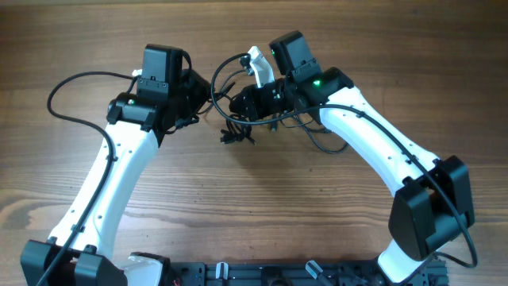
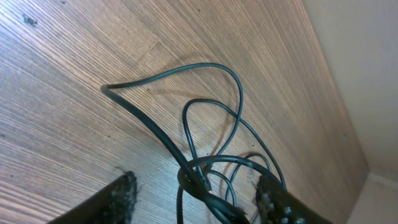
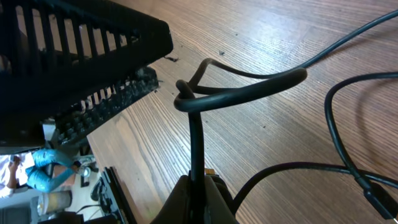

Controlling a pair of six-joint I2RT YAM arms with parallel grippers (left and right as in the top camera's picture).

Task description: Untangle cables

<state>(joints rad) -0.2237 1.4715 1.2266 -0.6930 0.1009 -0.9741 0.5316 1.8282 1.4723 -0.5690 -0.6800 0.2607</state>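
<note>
Wood-grain table; left tool apart, right tool clamped on cables.

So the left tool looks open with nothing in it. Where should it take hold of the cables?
Probably at the crossing knot of the cables, between the left tool's fingers, approaching straight ahead: strands bunch there, while the loops beyond lie slack on the table.

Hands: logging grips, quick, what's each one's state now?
Left hand: open, cables between its fingers.
Right hand: closed on a cable.
</note>
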